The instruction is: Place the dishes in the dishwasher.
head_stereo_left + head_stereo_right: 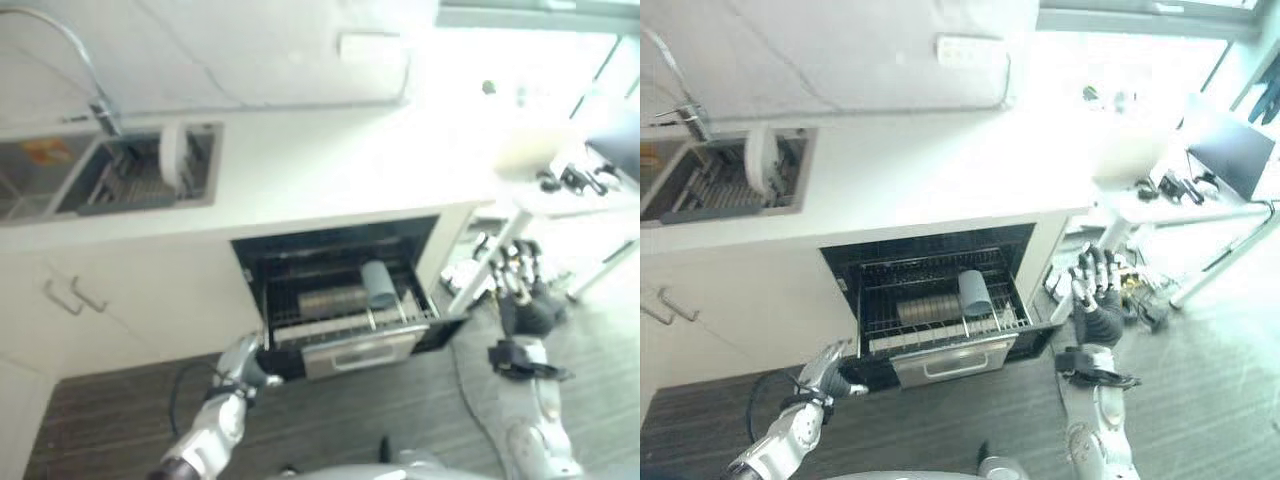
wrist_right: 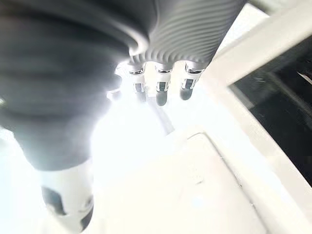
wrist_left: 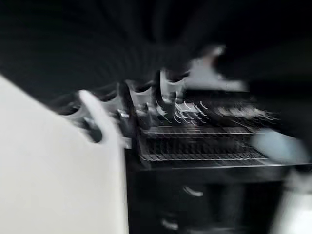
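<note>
Between dishes: both hands empty, one white plate left in the sink rack.

Left eye view: the built-in black dishwasher (image 1: 340,290) stands open under the white countertop (image 1: 330,170), its wire rack (image 1: 350,322) pulled out, with a row of grey plates (image 1: 333,300) and a blue-grey cup (image 1: 378,283) already loaded. A round white plate (image 1: 173,156) stands on edge in the sink's dish rack (image 1: 130,180).
Right eye view: the left hand (image 1: 826,370) hangs low by the dishwasher's front corner; the right hand (image 1: 1095,288) is raised beside the cabinet, fingers spread, holding nothing.
Left wrist view: fingers (image 3: 141,97) relaxed, empty, facing the rack.
Right wrist view: fingers (image 2: 161,90) straight, nothing in them.
Judgement: the next move is a reach up to the sink for the plate.
</note>
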